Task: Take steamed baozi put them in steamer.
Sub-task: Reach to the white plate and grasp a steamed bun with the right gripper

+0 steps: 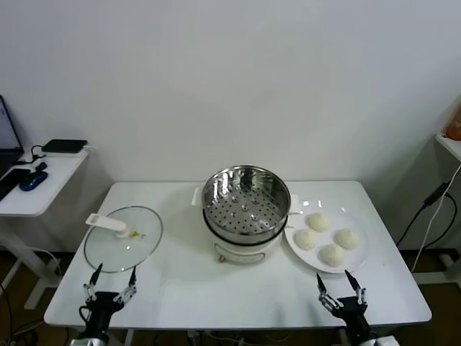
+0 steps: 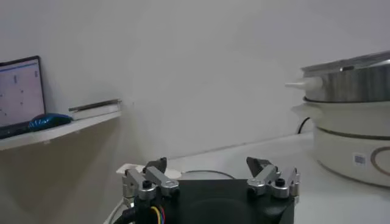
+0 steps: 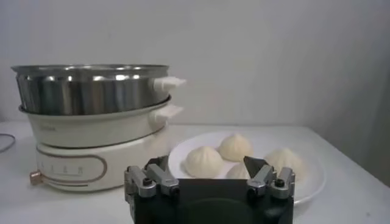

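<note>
No writing on the steamer [image 3: 91,115] was readable; left gripper [image 1: 110,283] and right gripper [image 1: 343,289] jaws stood wide, holding nothing.

Laptop [image 1: 6,133] cut off, prob. screen.

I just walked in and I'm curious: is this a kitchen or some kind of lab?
Probably a lab or office set up for cooking trials: a plain white table against a bare wall, a side desk with a laptop and mouse, and no stove or sink in sight.
</note>
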